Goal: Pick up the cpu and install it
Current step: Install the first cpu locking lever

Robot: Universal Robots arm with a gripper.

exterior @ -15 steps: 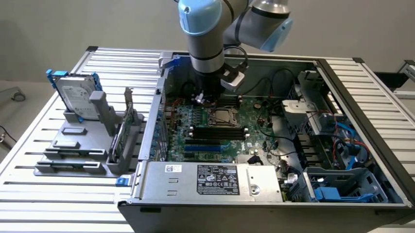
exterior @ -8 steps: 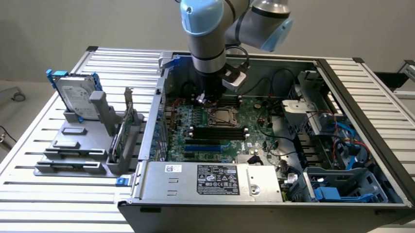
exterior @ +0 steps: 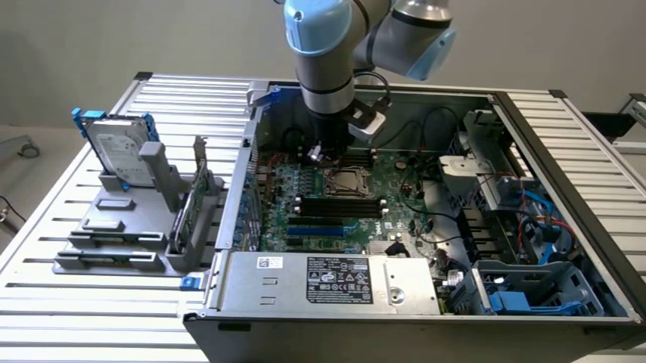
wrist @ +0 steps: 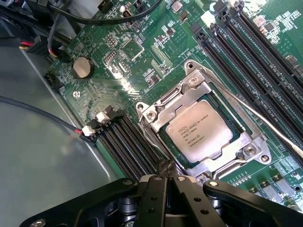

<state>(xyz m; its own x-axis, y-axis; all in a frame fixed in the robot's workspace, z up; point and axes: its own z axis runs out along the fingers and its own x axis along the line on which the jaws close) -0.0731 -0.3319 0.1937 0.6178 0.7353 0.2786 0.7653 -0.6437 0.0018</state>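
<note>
A slatted aluminium bench (exterior: 91, 318) is seen nearest, carrying an open computer case (exterior: 595, 219) whose power supply (exterior: 338, 281) lies along the near edge; towards the bench's edge at the exterior view's left, a grey holder (exterior: 111, 242) is set with a hard drive (exterior: 113, 147) stood upright in it; deeper in the case the green motherboard (wrist: 142, 61) is laid flat, and the cpu (wrist: 199, 130) is found lying within the metal-rimmed socket frame (wrist: 189, 90); a plain pale wall (exterior: 101, 45) is seen beyond the far edge; the gripper (wrist: 166, 165) is held clenched with nothing grasped, poised just beside the frame's rim; contact cannot be told.
</note>
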